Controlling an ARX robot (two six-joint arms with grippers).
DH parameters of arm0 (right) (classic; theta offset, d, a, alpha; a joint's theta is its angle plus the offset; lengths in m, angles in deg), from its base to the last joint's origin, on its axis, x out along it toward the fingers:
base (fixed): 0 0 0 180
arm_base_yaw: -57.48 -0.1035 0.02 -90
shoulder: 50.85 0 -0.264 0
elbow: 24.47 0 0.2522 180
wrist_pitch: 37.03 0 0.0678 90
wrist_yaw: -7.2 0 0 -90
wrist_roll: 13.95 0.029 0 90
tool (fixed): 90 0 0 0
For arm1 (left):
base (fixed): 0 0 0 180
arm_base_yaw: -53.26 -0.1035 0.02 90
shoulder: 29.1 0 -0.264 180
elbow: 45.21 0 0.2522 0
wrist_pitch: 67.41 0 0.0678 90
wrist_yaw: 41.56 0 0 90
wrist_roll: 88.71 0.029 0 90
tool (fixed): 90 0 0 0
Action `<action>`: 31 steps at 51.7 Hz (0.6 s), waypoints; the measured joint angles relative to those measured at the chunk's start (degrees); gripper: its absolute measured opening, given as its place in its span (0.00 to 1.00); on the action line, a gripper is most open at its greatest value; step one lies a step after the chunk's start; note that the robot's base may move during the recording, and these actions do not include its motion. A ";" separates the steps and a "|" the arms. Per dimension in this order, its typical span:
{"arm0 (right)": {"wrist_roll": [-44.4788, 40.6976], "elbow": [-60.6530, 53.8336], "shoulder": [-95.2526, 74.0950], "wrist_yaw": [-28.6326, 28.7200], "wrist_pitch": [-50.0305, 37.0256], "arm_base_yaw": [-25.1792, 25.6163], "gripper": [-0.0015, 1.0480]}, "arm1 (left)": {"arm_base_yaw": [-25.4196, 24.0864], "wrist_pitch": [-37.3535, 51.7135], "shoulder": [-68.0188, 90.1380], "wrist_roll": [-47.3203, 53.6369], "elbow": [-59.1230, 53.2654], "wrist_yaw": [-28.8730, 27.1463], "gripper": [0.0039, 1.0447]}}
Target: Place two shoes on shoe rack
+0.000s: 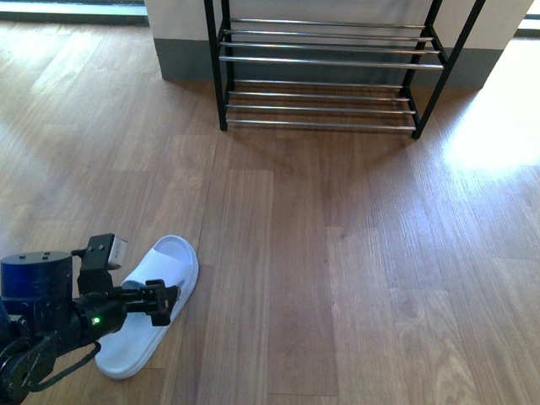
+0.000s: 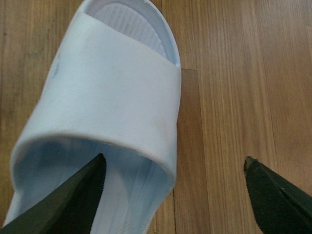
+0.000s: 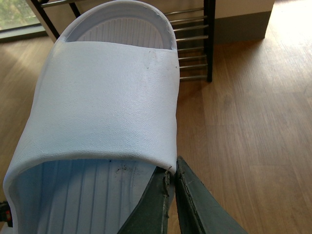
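One pale blue slide (image 1: 160, 287) lies on the wood floor at the lower left of the front view, toe pointing toward the shoe rack (image 1: 329, 59) far behind it. My left gripper (image 1: 169, 302) hangs open over its side edge. In the left wrist view this slide (image 2: 107, 97) fills the left half of the picture, and the left gripper (image 2: 174, 160) has one finger (image 2: 73, 200) inside the strap opening and the other above bare floor. My right gripper (image 3: 171, 170) is shut on the side edge of a second pale blue slide (image 3: 107, 97), with the shoe rack (image 3: 195, 44) beyond its toe. The right arm is outside the front view.
The rack's black frame and silver rod tiers stand against a white wall with a grey skirting (image 1: 177, 59). Wood floor (image 1: 337, 253) stretches between the slide and the rack. Bright sunlight falls on the floor at the right (image 1: 498, 126).
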 joint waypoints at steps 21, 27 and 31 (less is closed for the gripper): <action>-0.02 0.00 0.00 0.00 0.00 0.00 0.01 | 3.69 0.46 -0.37 -2.82 -1.40 -4.39 0.12; -0.02 0.00 0.00 0.00 0.00 0.00 0.01 | 4.15 0.33 -0.70 -3.26 -1.44 -4.35 0.23; 0.00 0.00 0.00 0.00 0.00 0.00 0.01 | 3.85 0.35 -1.11 -3.23 -1.90 -4.46 0.38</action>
